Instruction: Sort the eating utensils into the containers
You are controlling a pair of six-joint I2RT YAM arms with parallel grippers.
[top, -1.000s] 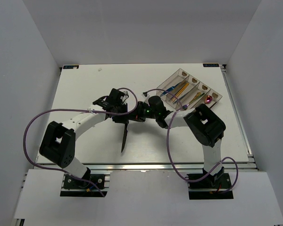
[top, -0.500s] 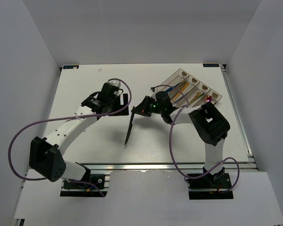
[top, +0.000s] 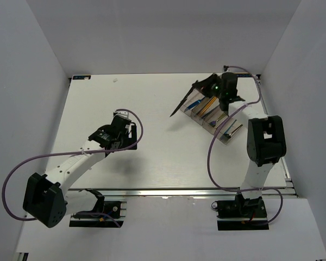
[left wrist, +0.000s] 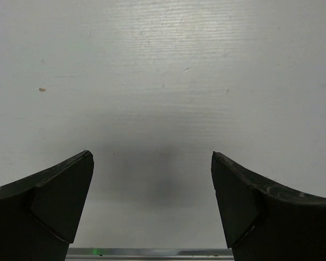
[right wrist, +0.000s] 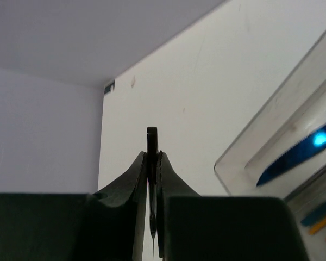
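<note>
Table (top: 163, 163) from above: the left gripper (top: 125, 137) hangs over bare white surface left of centre, well apart from any cutlery. The right gripper (top: 205, 86) is at the far right, above the far end of the tray (top: 217, 124), gripping a black knife (top: 185, 100) that slants down and leftward past the tray's corner. Blue and gold utensils (top: 202, 106) lie lengthwise in the compartments. Through the left wrist camera, the left gripper (left wrist: 152, 198) stands wide open, its two dark fingers (left wrist: 54, 201) far apart with nothing but tabletop between them. Through the right wrist camera, the right gripper (right wrist: 152, 163) is pinched tight on the black knife (right wrist: 152, 136), seen edge-on as a thin dark strip. The clear tray (right wrist: 261, 147) is at the right, with a shiny blue utensil (right wrist: 299, 155) lying in one compartment.
</note>
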